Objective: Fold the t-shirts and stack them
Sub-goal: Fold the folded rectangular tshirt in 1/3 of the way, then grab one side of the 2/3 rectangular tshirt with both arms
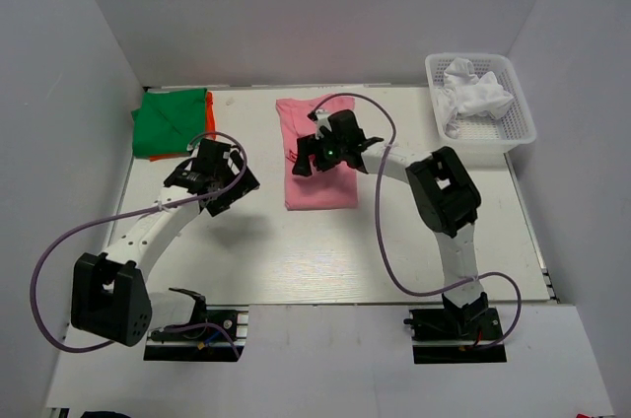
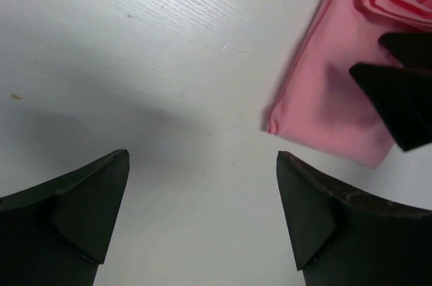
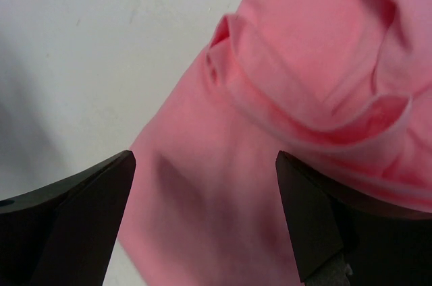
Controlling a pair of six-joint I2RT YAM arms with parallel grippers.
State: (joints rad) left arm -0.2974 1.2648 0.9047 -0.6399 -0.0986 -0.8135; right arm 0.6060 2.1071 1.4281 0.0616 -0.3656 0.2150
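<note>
The left gripper (image 2: 201,158) hung wide and empty over the table (image 1: 296,250), the right gripper (image 3: 202,158) equally wide, just above the pink shirt (image 1: 320,191). That shirt lay mid-table in a long fold, probably needing another, and unstacked. Green (image 1: 170,122) and orange (image 1: 210,110) shirts sat folded far left; a white shirt (image 1: 475,93) lay crumpled in the basket (image 1: 523,132)

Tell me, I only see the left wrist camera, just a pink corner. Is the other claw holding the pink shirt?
Observer: No. The right gripper is open over the pink shirt, holding nothing.
Operator: Are there other shirts?
Observer: A folded green shirt lies on an orange shirt, far left.
Operator: Any more?
Observer: A crumpled white shirt sits in the basket, far right.
</note>
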